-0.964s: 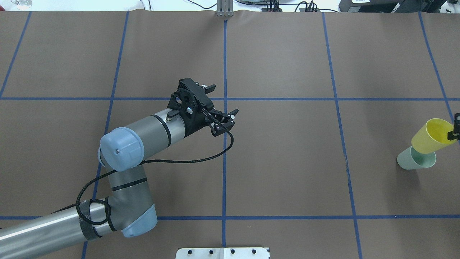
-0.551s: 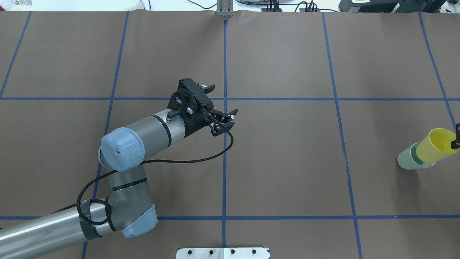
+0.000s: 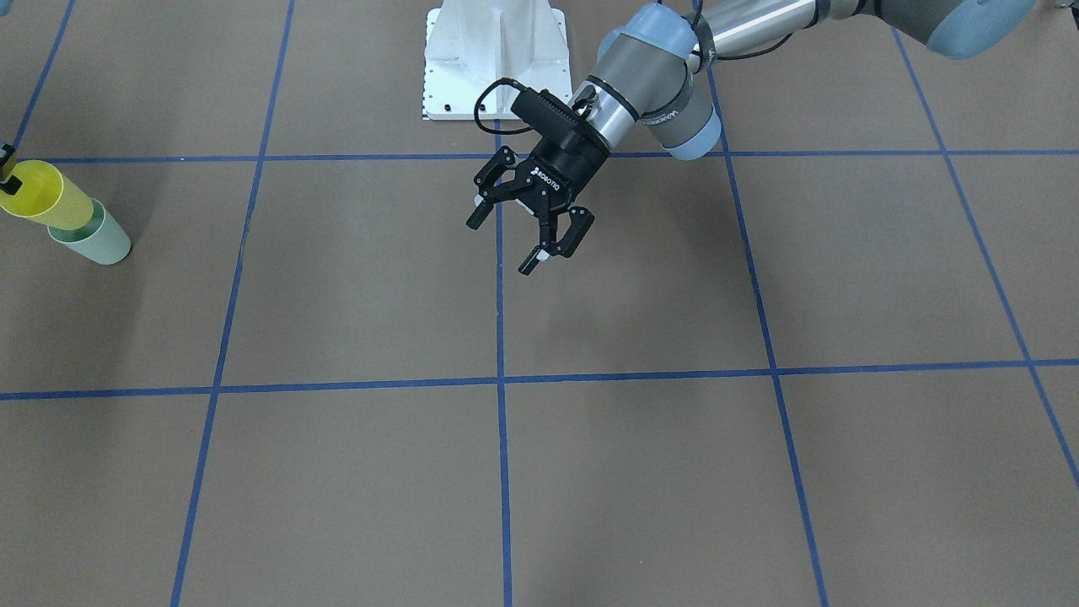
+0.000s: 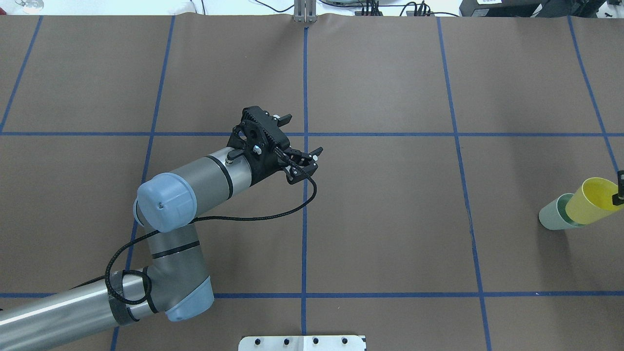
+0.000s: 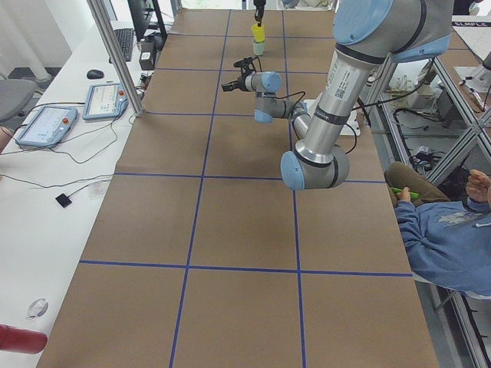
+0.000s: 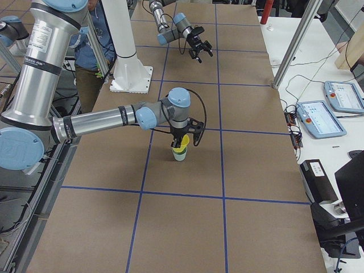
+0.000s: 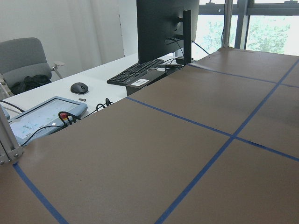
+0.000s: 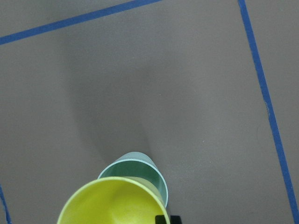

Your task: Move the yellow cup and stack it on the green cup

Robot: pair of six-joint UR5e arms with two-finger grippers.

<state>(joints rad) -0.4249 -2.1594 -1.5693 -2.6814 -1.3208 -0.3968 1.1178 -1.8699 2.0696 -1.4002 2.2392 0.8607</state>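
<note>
- which way does the yellow cup (image 4: 592,207) point?
- mouth up but tilted. its base sits in the green cup (image 4: 553,219), which stands upright on the table, and its rim leans outward.
- and the arms?
- the right gripper (image 6: 182,140) reaches down from a level forearm, pinching the yellow rim. the left gripper (image 3: 506,240) hangs mid-table, jaws wide, empty.

A robotics lab, probably — taped-grid table (image 4: 390,73), teach pendant (image 7: 46,116), monitor (image 7: 159,28) and keyboard (image 7: 135,72) alongside.

Keyboard (image 7: 136,71), mouse (image 7: 79,87), perhaps a teach pendant (image 7: 44,119) alongside.
</note>
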